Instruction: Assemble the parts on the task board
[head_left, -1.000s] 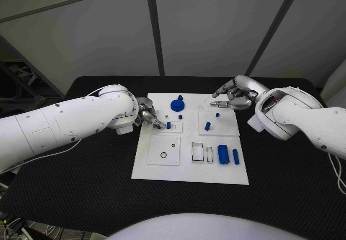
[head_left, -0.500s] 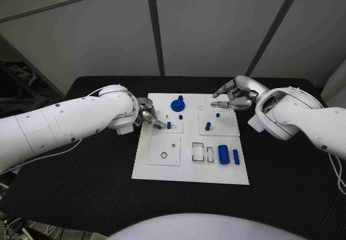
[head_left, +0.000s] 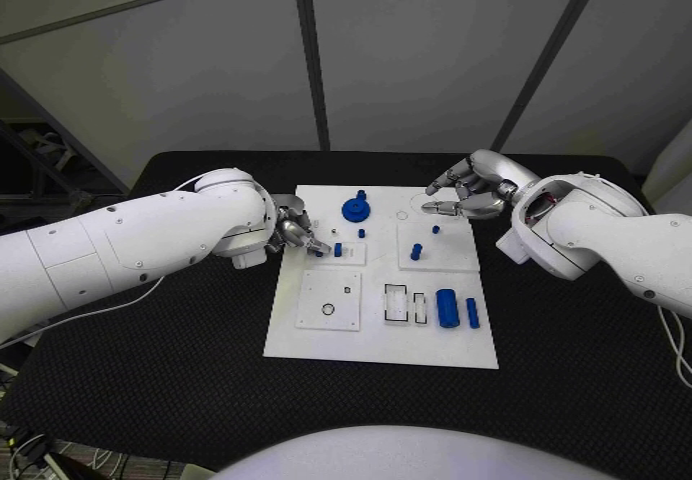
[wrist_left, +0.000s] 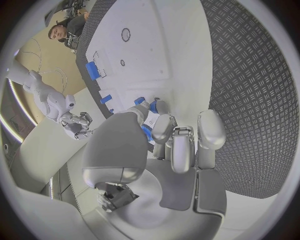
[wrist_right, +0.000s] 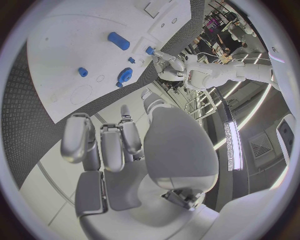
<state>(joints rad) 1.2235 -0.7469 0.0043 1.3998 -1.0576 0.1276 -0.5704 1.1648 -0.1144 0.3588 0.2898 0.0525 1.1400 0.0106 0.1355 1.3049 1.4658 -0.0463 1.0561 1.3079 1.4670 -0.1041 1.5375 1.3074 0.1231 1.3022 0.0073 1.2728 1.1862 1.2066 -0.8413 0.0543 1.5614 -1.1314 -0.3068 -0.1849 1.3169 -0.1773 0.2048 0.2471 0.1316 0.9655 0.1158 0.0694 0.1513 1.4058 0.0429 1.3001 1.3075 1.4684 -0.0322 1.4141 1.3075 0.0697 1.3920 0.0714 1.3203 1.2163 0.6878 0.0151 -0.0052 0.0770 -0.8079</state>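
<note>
Fingertips of the left robot hand are pinched round a small blue plastic peg, held just over the far-left raised plate of the flat white task board, with two more short blue pegs standing right beside its fingers. The held peg's long axis I cannot make out. The right robot hand hovers at the board's far corner with fingers apart, holding nothing; the round blue knob lies between the two hands. Nearer the robot, well away from both hands, a blue cylinder lies lengthwise. The left hand seems nearest the job. Black counter lies open all round.
</note>
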